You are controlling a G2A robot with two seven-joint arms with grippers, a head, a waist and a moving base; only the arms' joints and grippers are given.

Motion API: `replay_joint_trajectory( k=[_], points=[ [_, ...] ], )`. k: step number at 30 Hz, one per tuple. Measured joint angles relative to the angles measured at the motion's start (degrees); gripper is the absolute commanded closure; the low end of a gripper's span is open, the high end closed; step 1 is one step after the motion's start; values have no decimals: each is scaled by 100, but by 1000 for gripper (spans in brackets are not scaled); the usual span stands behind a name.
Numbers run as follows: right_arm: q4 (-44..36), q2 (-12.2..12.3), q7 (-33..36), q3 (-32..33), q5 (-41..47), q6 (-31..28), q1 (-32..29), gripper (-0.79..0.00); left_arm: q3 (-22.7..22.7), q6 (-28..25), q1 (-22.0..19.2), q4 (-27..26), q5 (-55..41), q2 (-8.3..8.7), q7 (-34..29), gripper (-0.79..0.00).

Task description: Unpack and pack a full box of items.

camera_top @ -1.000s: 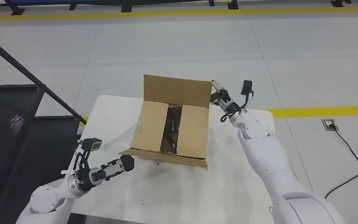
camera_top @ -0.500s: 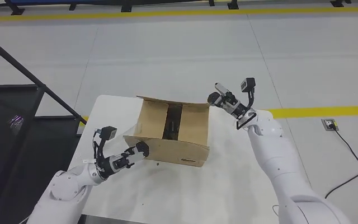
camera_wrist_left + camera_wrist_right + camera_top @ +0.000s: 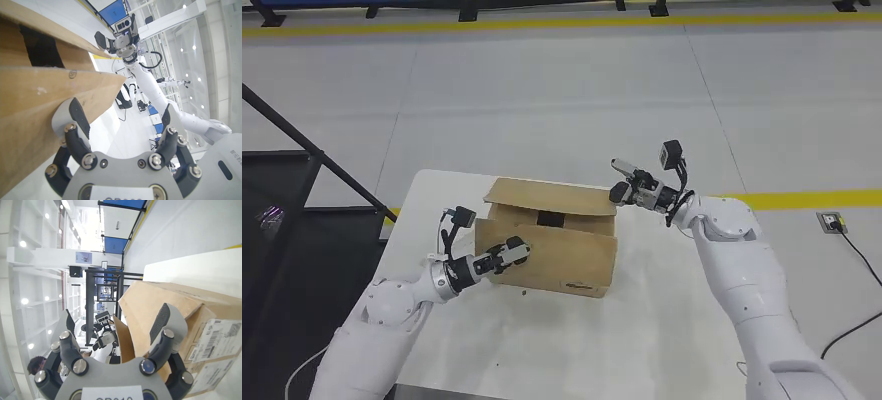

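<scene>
Black framing (image 3: 302, 165) stands close off the left edge of the white table (image 3: 642, 335), so you have little room on that side. Next comes the left gripper (image 3: 514, 250), high against the near side of the cardboard box (image 3: 567, 268), left of centre. Its fingers are spread wide with nothing between them, and one pad (image 3: 79, 115) lies on the near flap's outer face. The box sits mid-table, mouth upward. Its long axis seems to run left to right across the table, though the angle makes that hard to judge. Both long flaps are folded most of the way over, leaving a dark slot (image 3: 550, 216) between them. At the far right corner you find the right gripper (image 3: 618, 188), fingers also apart, and the far flap's edge is beside the nearer one. You cannot tell whether it touches. Bare tabletop runs in front of the box and to its right. Beyond lies pale floor with a yellow line (image 3: 812, 200).
</scene>
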Motion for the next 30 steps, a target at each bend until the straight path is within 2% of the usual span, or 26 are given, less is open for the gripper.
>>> replay_joint_trajectory(
  k=[4, 9, 16, 25, 30],
  points=[
    [-743, 0, -190, -170, -145, 751, -309, -785, 222, 99, -198, 158, 180, -66, 177, -785],
    [-1724, 38, -178, -238, -81, 1241, -814, -785, 443, 208, -394, 380, 285, -139, 294, -785],
    [-2475, 122, -174, -239, -152, 1788, -1200, -785, 598, 232, -562, 567, 349, -208, 385, -785],
    [-2459, 146, -381, -465, -184, 1932, -1379, -785, 466, 38, -545, 574, 182, -219, 521, -785],
    [-2312, 159, -497, -525, -86, 1614, -1448, -785, -148, -262, -168, 234, -21, -84, 541, -785]
  ],
)
